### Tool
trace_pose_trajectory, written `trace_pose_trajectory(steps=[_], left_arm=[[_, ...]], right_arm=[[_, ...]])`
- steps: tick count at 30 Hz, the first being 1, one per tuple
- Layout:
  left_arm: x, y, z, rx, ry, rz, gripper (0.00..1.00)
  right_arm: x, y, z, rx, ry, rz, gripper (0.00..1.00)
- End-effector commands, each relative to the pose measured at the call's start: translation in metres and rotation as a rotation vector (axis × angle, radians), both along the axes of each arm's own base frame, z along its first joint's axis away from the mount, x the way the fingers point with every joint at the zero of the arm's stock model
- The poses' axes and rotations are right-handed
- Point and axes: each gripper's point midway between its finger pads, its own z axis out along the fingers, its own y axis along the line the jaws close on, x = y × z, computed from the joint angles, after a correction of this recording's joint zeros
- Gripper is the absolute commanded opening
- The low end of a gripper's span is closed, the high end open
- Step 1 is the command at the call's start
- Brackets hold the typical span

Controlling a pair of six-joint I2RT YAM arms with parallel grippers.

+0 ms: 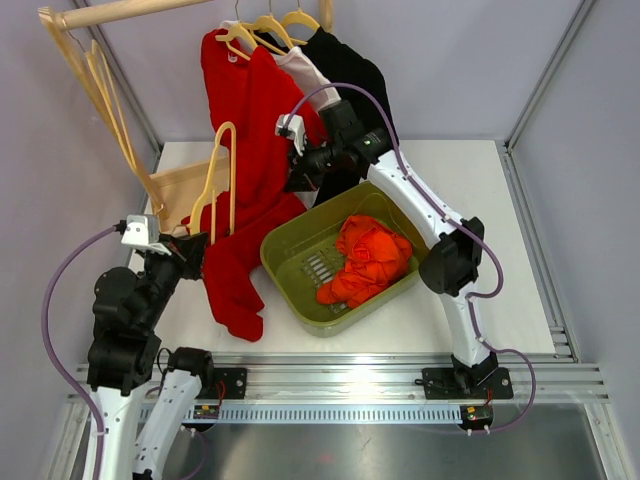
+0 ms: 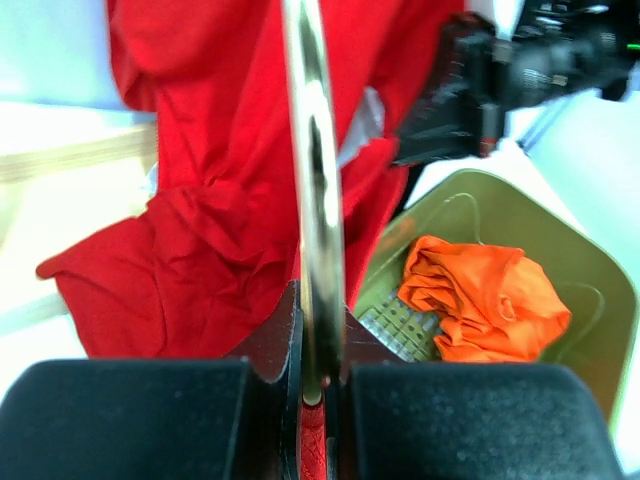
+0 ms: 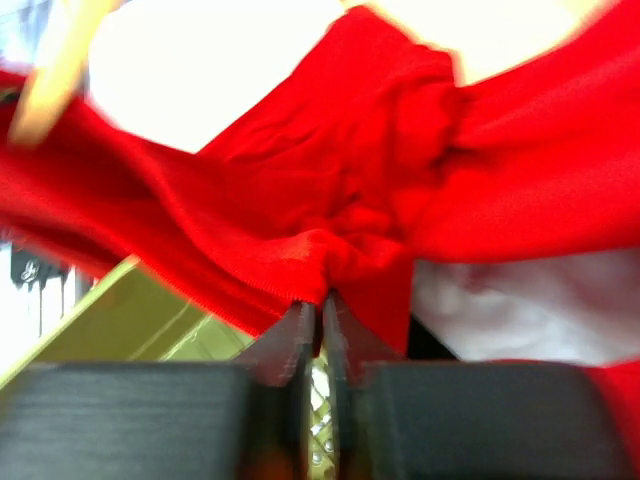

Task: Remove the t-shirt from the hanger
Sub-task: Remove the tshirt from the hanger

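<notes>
The left end effector (image 2: 318,380) is clamped on the yellow hanger (image 2: 312,180); the right end effector (image 3: 320,315) pinches the red t-shirt (image 3: 340,190), probably its hem.

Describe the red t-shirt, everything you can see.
The red t-shirt is soft, wrinkled fabric, stretched out long. Its top hangs up among the rail hangers; its lower end lies bunched on the table left of the green bin. The right gripper pinches a fold at mid-length. The left gripper holds a pale hanger in front of it.
</notes>
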Motion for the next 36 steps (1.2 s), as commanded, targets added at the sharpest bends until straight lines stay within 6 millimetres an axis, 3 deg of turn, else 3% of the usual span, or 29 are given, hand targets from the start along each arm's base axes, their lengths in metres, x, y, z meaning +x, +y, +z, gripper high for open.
trace_pose_trajectory(steps=[1, 2, 3, 4, 6, 8, 9, 11, 12, 13, 15, 20, 27, 32, 36], left_arm=[[0.003, 0.011, 0.044, -0.062, -0.169, 0.072, 0.00], [0.003, 0.012, 0.044, -0.049, -0.167, 0.073, 0.00], [0.003, 0.011, 0.042, -0.042, -0.161, 0.069, 0.00], [0.002, 0.012, 0.042, -0.035, -0.160, 0.069, 0.00], [0.000, 0.013, 0.034, -0.007, -0.140, 0.070, 0.00], [-0.004, 0.015, 0.027, 0.023, -0.129, 0.071, 0.00], [-0.003, 0.014, 0.019, 0.034, -0.114, 0.070, 0.00], [-0.007, 0.014, 0.012, 0.058, -0.110, 0.056, 0.00], [-0.007, 0.013, 0.008, 0.066, -0.101, 0.050, 0.00], [-0.007, 0.012, 0.003, 0.076, -0.092, 0.043, 0.00], [-0.010, 0.008, -0.002, 0.100, -0.087, 0.011, 0.00], [-0.016, -0.002, -0.008, 0.176, -0.096, -0.068, 0.00], [-0.019, -0.020, -0.018, 0.282, -0.068, -0.219, 0.00], [-0.019, -0.038, -0.027, 0.350, -0.063, -0.363, 0.00], [-0.017, -0.044, -0.025, 0.375, -0.064, -0.410, 0.00]], right_arm=[[-0.046, 0.003, 0.020, 0.033, -0.020, 0.215, 0.18], [-0.050, 0.002, 0.018, 0.018, -0.023, 0.231, 0.24], [-0.050, 0.001, 0.022, 0.017, -0.074, 0.262, 0.38], [-0.057, -0.006, 0.016, -0.019, -0.054, 0.278, 0.63], [-0.054, -0.016, 0.020, -0.054, -0.156, 0.305, 0.72], [-0.061, -0.039, 0.026, -0.099, -0.205, 0.334, 0.78], [-0.063, -0.048, 0.022, -0.126, -0.242, 0.372, 0.79], [-0.068, -0.064, 0.034, -0.138, -0.309, 0.392, 0.82], [-0.071, -0.071, 0.027, -0.157, -0.331, 0.427, 0.82], [-0.076, -0.077, 0.035, -0.154, -0.365, 0.436, 0.83], [-0.081, -0.083, 0.027, -0.164, -0.375, 0.464, 0.83], [-0.095, -0.086, 0.037, -0.128, -0.417, 0.524, 0.83], [-0.121, -0.071, 0.095, 0.039, -0.527, 0.623, 0.83], [-0.138, -0.038, 0.088, -0.014, -0.620, 0.691, 0.83], [-0.128, -0.013, 0.083, -0.062, -0.701, 0.675, 0.83]])
